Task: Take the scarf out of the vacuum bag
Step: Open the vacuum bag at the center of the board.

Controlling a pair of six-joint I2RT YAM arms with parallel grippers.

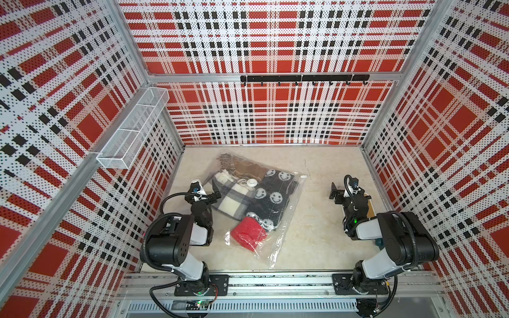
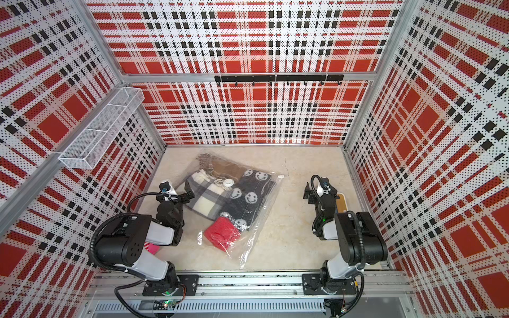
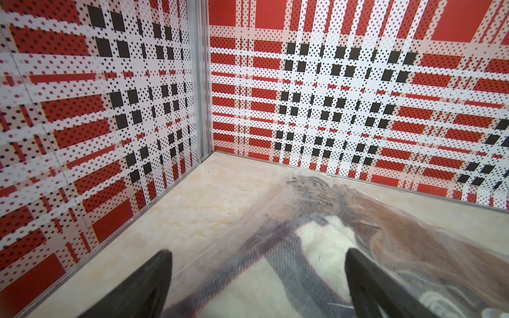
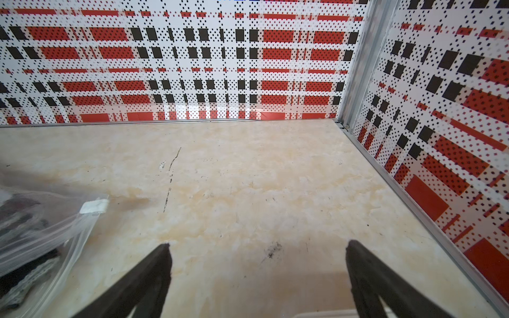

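Right, opening step, as I read it: nothing gripped, every scarf inside the vacuum bag [image 1: 275,243]; it lies flat on the table [image 1: 316,236] between my two claws, much nearer the left one.

Looks: clear crinkly plastic, round white valve [image 1: 251,182] on its face; packed with a brown fringed scarf [image 1: 245,165], a grey-and-cream plaid scarf [image 1: 234,202], a black smiley scarf [image 1: 275,196] and a red knit scarf [image 1: 249,234]; task doesn't say which one, so that needs settling.

White zip clip [image 4: 94,206] sits at the bag corner nearest my right claw; the edge running back from it toward my base rail is probably the seal; can't tell whether it's zipped.

Left claw [image 3: 257,254]: spread wide, empty, hanging over the bag's near edge; one finger above the plaid scarf, the other above bare table just outside the plastic.

Right claw [image 4: 257,247]: spread wide, empty, over bare table, well apart from the bag; clip off to its side.

Next move, my guess: right claw goes to the clip edge to open the mouth; left claw pins the bag so it doesn't slide; plastic is slick, so expect slipping.
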